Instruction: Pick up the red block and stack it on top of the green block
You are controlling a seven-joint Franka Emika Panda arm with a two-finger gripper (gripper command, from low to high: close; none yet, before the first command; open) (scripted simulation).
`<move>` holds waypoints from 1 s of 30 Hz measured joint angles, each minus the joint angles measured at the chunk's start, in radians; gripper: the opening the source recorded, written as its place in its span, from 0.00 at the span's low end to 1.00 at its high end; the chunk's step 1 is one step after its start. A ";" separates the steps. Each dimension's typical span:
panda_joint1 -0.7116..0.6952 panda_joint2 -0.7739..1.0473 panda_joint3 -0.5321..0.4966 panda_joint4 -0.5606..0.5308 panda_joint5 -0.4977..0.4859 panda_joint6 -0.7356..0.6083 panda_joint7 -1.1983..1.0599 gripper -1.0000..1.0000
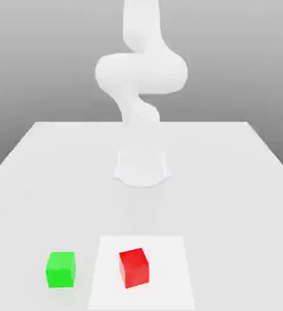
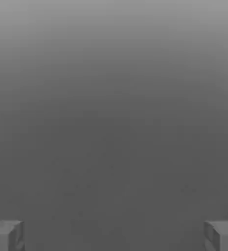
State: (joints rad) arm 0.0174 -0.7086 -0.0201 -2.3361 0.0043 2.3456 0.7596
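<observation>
1. You have one red block point(image 1: 134, 267) and one green block point(image 1: 61, 269), both resting on the white table point(image 1: 40, 182) in the lower part of the exterior view.
2. You see the red block at lower centre, turned slightly askew, sitting on a brighter white square patch point(image 1: 168, 273) of the surface.
3. You see the green block in the lower left, beside that patch but off it, near the red block and not touching it.
4. You have one white arm point(image 1: 141, 73) rising from its round base point(image 1: 141, 168) at mid-frame, well behind both blocks.
5. In the hand view your gripper point(image 2: 114, 236) has two grey fingertips point(image 2: 6, 236), one in each lower corner, spread wide apart with nothing between them.
6. Neither block lies between the fingers; only plain grey background lies beyond them.
</observation>
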 joint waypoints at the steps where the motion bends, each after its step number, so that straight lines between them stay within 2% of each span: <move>1: 0.007 0.039 -0.008 -0.016 0.002 0.020 -0.018 0.50; 10: 0.057 0.369 -0.069 -0.146 0.026 0.184 -0.169 0.50; 21: 0.067 0.767 -0.094 -0.303 0.029 0.383 -0.334 0.50; 27: 0.037 0.984 -0.054 -0.290 0.077 0.555 -0.385 0.50; 28: 0.031 1.007 -0.047 -0.287 0.084 0.574 -0.390 0.00; 30: 0.031 1.007 -0.047 -0.287 0.083 0.574 -0.389 0.00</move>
State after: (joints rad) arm 0.0486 0.2982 -0.0666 -2.6228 0.0875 2.9197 0.3702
